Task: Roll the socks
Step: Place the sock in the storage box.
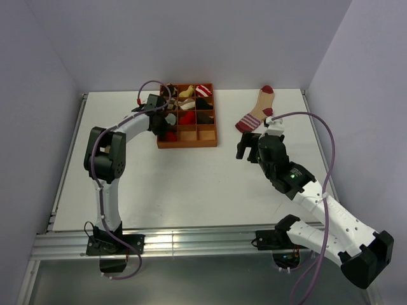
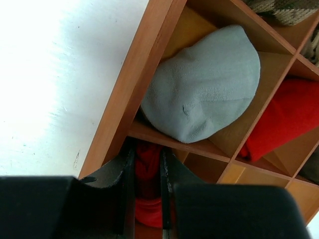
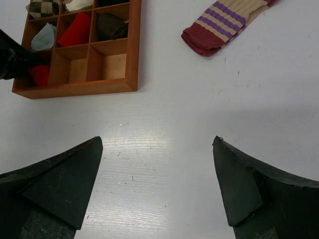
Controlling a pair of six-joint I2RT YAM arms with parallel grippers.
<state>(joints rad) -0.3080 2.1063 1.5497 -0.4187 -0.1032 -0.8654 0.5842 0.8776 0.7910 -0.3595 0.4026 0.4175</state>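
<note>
1. Top external view: the striped sock (image 1: 257, 109) lies flat on the desk (image 1: 191, 190), just beyond the right tool (image 1: 248, 145), its long axis slanting from near cuff to far toe.
2. That tool is spread wide and empty, hovering over the desk and pointing towards the cuff; this arm is much nearer.
3. The left tool (image 2: 147, 199) reaches into the near-left compartment of the wooden tray (image 2: 144, 79), clenched on a red sock (image 2: 148, 172).
</note>
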